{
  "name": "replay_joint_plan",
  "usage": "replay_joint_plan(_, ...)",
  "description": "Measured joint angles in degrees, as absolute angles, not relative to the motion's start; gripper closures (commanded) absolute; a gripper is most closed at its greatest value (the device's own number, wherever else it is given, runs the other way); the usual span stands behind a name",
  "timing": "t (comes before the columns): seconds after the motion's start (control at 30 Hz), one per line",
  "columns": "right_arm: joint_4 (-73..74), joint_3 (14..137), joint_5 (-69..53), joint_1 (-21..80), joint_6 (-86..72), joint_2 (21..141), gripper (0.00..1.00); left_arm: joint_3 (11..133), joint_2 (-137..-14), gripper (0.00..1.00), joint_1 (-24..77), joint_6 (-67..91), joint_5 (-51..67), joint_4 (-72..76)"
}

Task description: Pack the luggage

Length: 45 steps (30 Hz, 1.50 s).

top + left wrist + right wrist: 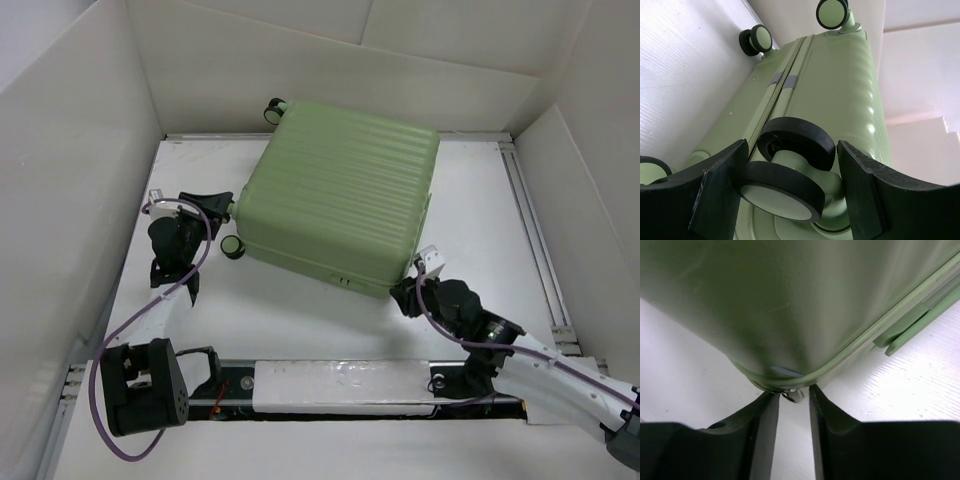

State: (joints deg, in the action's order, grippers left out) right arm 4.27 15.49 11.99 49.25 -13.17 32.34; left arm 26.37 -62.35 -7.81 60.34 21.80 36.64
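The luggage (340, 190), a pale green ribbed suitcase, lies flat and closed in the middle of the table. My left gripper (222, 205) is at its left side, where the wheels are. In the left wrist view its jaws (792, 170) stand open on either side of a black-and-green double wheel (785, 185). The left finger touches the wheel and the right finger touches it too. My right gripper (408, 290) is at the suitcase's near right corner (790, 300). Its jaws (792, 400) are narrowly open, with a small metal zipper pull (792, 394) at the fingertips.
White walls (80, 150) enclose the table on the left, back and right. A metal rail (535, 240) runs along the right side. Two more wheels (755, 40) show at the suitcase's far end. A white strip (340, 385) lies between the arm bases.
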Motion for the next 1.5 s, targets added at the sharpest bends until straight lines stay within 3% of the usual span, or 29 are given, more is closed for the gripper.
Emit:
replay_joint_plan(0.13,3.75,15.14,12.69,49.25,-12.25,34.02,0.90,25.74,-62.28,1.00,-7.68,60.55,21.63,37.78)
replay_joint_plan(0.17,3.03,14.76,12.62,49.25,-12.47,34.22,1.00,25.56,-62.24,1.00,-7.51,60.55,21.50,38.04)
replay_joint_plan(0.4,0.32,13.43,15.14,52.84,-16.25,33.50,1.00,22.68,-59.68,1.00,-3.57,60.99,13.76,40.40)
replay_joint_plan(0.57,11.14,18.90,21.91,53.49,-16.73,34.81,1.00,19.44,-55.35,1.00,0.67,61.65,9.37,41.39)
replay_joint_plan(0.73,23.86,29.85,20.53,40.91,-11.66,41.69,1.00,16.97,-49.93,1.00,4.54,62.26,10.41,42.11)
replay_joint_plan(0.83,26.41,34.15,16.14,31.35,-8.69,46.15,1.00,14.48,-45.52,1.00,6.37,62.30,14.37,42.65)
replay_joint_plan(0.93,25.87,34.87,13.91,28.08,-7.88,47.83,1.00,11.90,-42.46,1.00,6.74,62.19,16.93,42.81)
replay_joint_plan(1.03,20.93,31.22,14.55,32.32,-11.00,46.59,1.00,10.41,-41.25,1.00,6.63,61.65,17.21,43.55)
replay_joint_plan(1.23,2.76,22.65,16.99,50.11,-19.09,46.13,1.00,8.91,-41.36,1.00,7.35,61.12,17.93,44.88)
replay_joint_plan(1.4,3.90,24.45,19.59,54.24,-20.38,46.52,1.00,8.71,-40.62,1.00,15.20,60.10,13.89,44.88)
replay_joint_plan(1.5,5.13,28.82,18.68,55.53,-20.36,52.56,1.00,8.80,-41.30,1.00,22.87,59.40,12.25,45.32)
